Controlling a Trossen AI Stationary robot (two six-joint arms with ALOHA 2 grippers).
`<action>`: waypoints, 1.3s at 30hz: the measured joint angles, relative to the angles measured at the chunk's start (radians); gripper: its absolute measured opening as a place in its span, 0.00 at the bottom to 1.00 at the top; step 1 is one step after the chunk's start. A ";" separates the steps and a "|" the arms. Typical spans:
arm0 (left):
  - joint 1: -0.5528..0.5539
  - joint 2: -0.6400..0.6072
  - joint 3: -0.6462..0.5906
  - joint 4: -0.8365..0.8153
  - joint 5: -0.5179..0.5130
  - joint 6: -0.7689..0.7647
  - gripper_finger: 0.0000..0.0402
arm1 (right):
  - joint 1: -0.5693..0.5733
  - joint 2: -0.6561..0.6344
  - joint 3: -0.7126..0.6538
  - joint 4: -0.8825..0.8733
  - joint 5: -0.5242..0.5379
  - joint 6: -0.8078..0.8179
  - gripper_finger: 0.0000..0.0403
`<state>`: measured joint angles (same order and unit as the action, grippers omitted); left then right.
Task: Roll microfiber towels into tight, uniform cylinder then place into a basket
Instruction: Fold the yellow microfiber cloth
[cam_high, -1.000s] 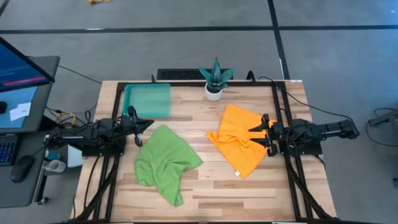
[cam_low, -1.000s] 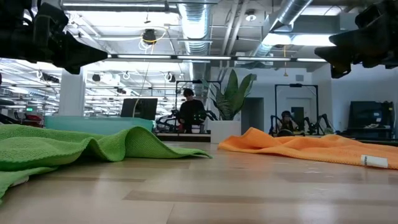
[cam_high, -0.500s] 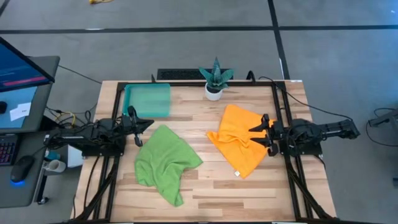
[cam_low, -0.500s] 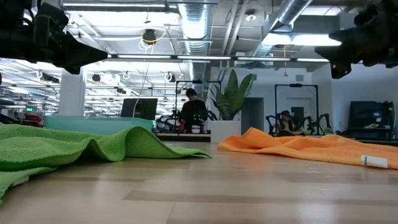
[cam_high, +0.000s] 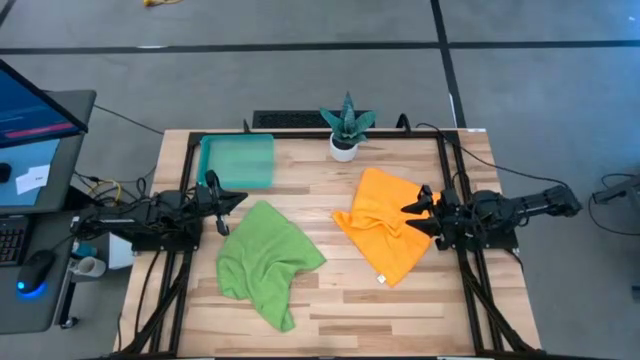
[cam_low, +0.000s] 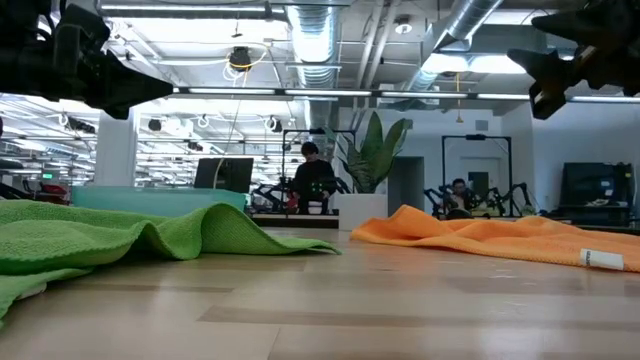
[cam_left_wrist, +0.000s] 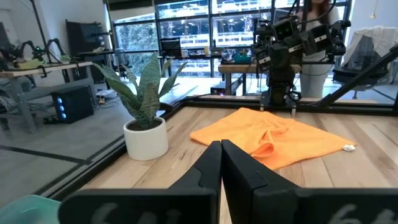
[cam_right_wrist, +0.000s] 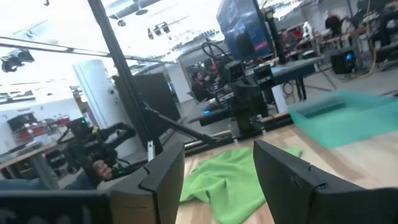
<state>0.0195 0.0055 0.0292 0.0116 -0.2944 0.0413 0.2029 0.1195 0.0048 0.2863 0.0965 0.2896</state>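
The lime green towel lies rumpled on the table's near left part. The orange towel lies loosely spread at the right, its white tag at the near corner. The teal basket stands at the far left. My left gripper is shut and hangs level at the left edge, above the table, between the basket and the green towel. My right gripper is open and hangs above the orange towel's right edge, clear of it. Its wrist view looks across at the green towel and the basket.
A small white pot with a spiky green plant stands at the far edge between the basket and the orange towel. A black frame runs along the table's sides. Bare wood shows between and in front of the towels.
My right gripper has rolled about its own pointing line and tipped its fingers slightly upward, staying open above the orange towel's right edge. Both towels lie as before.
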 joint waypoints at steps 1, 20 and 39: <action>0.000 0.000 0.000 0.000 0.000 0.000 0.00 | 0.012 0.017 0.002 0.022 0.012 -0.010 0.53; 0.000 0.000 0.000 0.000 0.000 -0.001 0.00 | 0.171 0.448 0.364 -0.258 0.257 -0.041 0.53; 0.000 0.000 0.000 0.001 0.000 -0.001 0.00 | 0.266 0.840 0.801 -1.024 0.302 0.315 0.53</action>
<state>0.0195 0.0057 0.0292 0.0124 -0.2943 0.0406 0.4693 0.9590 0.8058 -0.7381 0.3981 0.6044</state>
